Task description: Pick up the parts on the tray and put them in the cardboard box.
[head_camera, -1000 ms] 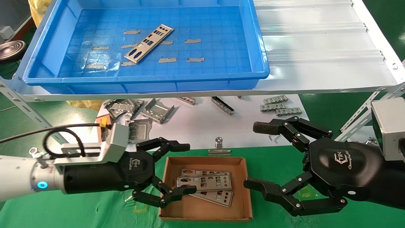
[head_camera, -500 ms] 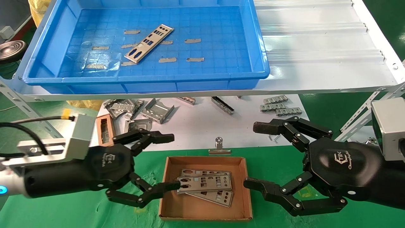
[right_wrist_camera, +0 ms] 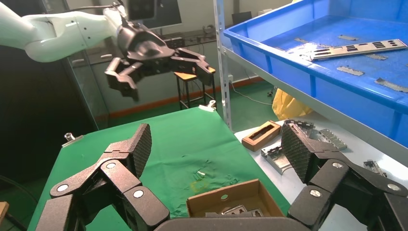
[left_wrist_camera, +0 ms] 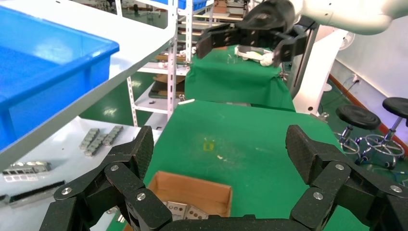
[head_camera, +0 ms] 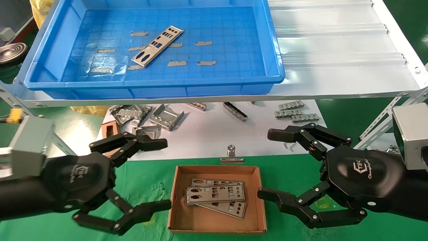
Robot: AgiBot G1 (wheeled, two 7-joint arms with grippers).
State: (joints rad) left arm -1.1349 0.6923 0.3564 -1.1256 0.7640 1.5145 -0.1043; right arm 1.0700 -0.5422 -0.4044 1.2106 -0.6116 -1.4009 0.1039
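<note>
the left claw (head_camera: 160, 174) hangs beside the box (head_camera: 216, 231), just off its left wall, fingers spread wide and holding nothing; its lower fingertip sits right at the box's left edge and its upper one points over the white sheet (head_camera: 207, 137) beyond. three plates (head_camera: 215, 194) lie stacked flat in the box, just right of that claw and clear of it. the right claw (head_camera: 271, 164) is parked on the box's other side, fingers also wide apart and empty, lower fingertip near the right wall. one plate (head_camera: 157, 46) lies on the tray (head_camera: 267, 50), up on the shelf, well above and beyond both claws, slanted across the grid floor among grey tape bits. judging by this, a drop into the box is done and the step in hand is going for the last plate. the next move calls for lifting the left claw clear of the shelf's front edge, reaching over the tray rim, and coming down with fingers straddling the plate's narrow width, since it lies thin and flat
</note>
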